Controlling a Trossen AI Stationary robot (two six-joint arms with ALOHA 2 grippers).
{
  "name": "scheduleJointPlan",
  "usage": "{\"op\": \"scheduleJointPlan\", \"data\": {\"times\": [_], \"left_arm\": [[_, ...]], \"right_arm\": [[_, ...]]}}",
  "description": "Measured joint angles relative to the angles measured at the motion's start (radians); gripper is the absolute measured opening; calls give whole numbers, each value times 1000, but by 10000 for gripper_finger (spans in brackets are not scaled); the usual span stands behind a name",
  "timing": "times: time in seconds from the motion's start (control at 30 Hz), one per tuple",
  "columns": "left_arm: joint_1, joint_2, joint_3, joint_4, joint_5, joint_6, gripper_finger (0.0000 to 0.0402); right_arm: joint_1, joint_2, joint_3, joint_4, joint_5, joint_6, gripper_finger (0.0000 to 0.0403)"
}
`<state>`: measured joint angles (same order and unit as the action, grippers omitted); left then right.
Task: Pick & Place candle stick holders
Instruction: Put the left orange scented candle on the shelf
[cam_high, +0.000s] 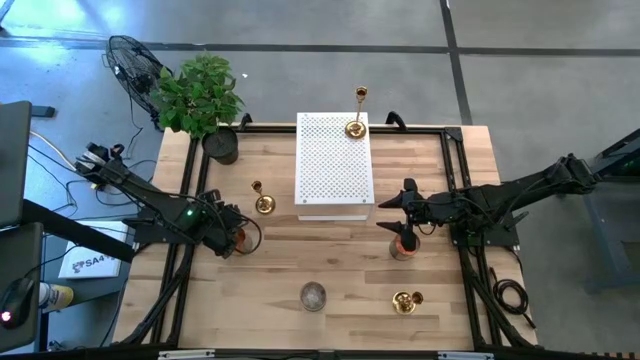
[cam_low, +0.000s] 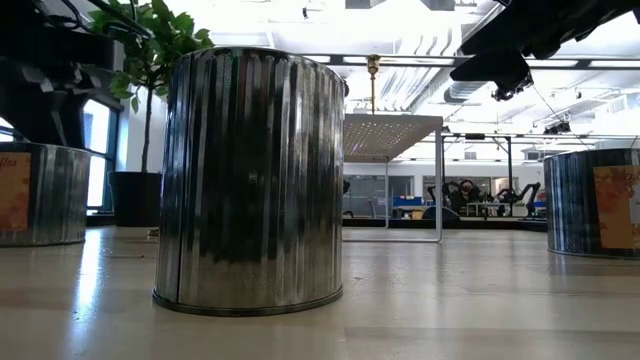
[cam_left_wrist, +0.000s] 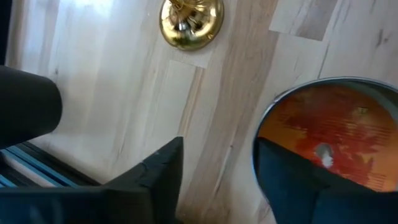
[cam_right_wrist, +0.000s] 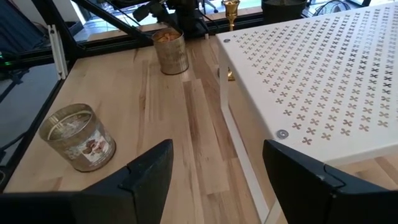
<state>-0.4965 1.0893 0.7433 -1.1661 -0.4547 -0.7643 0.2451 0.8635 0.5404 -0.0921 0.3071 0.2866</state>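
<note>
Start at your left gripper (cam_high: 234, 241). It hangs low over an orange candle tin (cam_high: 240, 239). Its fingers are partly spread and hold nothing. In the left wrist view one finger (cam_left_wrist: 292, 180) overlaps the tin's rim and only bare wood shows between the two.

The nearest candle stick holder (cam_high: 263, 203) stands just beyond those fingertips, on the side toward the white riser (cam_high: 334, 165). It is clear of the tin, with its stem upright. That is the relation your next move turns on, I judge: reach forward off the tin and take the stem from the side. The left arm is plainly the nearer one.

The second holder (cam_high: 356, 128) stands upright on the riser's far edge, well away from either pincer.

Your right gripper (cam_high: 404, 213) hovers just off the riser's near corner, above another tin (cam_high: 402, 246). Its fingers are spread wide and empty. The third holder (cam_high: 405, 299) sits behind and below it, near the table's front edge. I cannot tell whether it stands or lies tipped.

The left wrist view shows only the first holder's round base (cam_left_wrist: 191, 22). The right wrist view shows its stem and cup (cam_right_wrist: 231, 11) beside the left arm. The low view gives you only the riser-top holder (cam_low: 373, 75), as a silver tin (cam_low: 250, 180) blocks the rest.
</note>
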Motion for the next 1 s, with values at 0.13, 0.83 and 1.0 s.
{"op": "scheduleJointPlan", "data": {"times": [0.13, 0.83, 1.0], "left_arm": [[0, 0, 0, 31, 24, 21, 159], [0, -59, -52, 41, -30, 38, 137], [0, -59, -52, 30, -31, 25, 137]], "right_arm": [[0, 0, 0, 0, 0, 4, 243], [0, 0, 0, 8, -23, 20, 243], [0, 0, 0, 9, -15, 20, 243]]}}
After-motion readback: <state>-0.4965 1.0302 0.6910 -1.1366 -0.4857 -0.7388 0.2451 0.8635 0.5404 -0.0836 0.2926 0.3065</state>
